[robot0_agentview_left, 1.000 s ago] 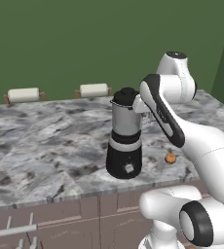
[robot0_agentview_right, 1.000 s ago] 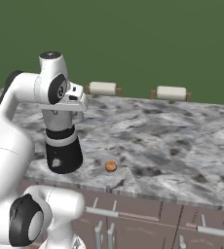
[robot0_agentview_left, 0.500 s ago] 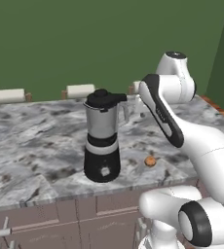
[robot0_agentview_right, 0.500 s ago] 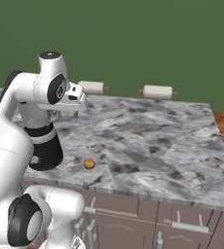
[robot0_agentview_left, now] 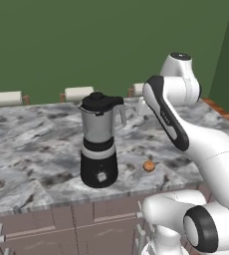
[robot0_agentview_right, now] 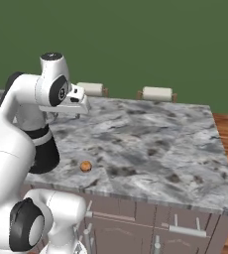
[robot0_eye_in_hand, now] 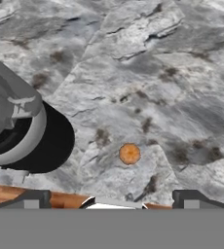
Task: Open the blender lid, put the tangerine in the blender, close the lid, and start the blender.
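Gripper [robot0_eye_in_hand: 109, 199] hangs spread and empty over tangerine [robot0_eye_in_hand: 129, 153], beside lidded blender [robot0_agentview_left: 99, 140].

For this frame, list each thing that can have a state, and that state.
blender lid: closed, seated on the jar
blender: upright on the counter
tangerine: loose on the counter, right of the blender base
gripper: open, holding nothing, above the counter
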You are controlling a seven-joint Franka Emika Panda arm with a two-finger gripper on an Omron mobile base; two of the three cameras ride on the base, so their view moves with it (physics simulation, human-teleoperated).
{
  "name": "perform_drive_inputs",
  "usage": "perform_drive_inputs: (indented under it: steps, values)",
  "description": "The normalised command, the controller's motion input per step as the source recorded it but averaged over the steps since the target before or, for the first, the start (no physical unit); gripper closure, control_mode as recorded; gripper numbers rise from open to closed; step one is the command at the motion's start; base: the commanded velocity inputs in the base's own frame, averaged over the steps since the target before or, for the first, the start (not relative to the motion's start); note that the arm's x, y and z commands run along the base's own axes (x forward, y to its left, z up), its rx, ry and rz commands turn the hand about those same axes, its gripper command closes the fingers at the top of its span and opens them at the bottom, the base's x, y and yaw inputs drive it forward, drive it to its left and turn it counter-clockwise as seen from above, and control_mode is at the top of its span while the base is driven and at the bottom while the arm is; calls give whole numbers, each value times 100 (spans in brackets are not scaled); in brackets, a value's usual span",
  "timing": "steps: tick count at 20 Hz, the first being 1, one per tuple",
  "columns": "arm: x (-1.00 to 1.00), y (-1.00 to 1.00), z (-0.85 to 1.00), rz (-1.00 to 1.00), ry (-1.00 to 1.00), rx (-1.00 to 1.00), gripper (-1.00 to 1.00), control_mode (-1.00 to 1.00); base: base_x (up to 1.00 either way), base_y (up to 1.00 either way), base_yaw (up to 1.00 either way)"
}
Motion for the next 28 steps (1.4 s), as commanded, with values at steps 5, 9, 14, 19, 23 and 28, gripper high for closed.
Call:
perform_drive_inputs:
  steps: [5, 9, 14, 19, 23, 28]
  values:
    - [0, 0, 0, 0, 0, 0, -100, 100, 31, -1, 0]
    - [0, 0, 0, 0, 0, 0, -100, 100, 41, 0, 0]
    - [0, 0, 0, 0, 0, 0, -100, 100, 25, -7, 0]
    - [0, 0, 0, 0, 0, 0, -100, 100, 4, 0, 0]
    - [0, 0, 0, 0, 0, 0, -100, 100, 0, 0, 0]
    - [-15, 6, 38, 0, -2, 0, -100, -100, 0, 0, 0]
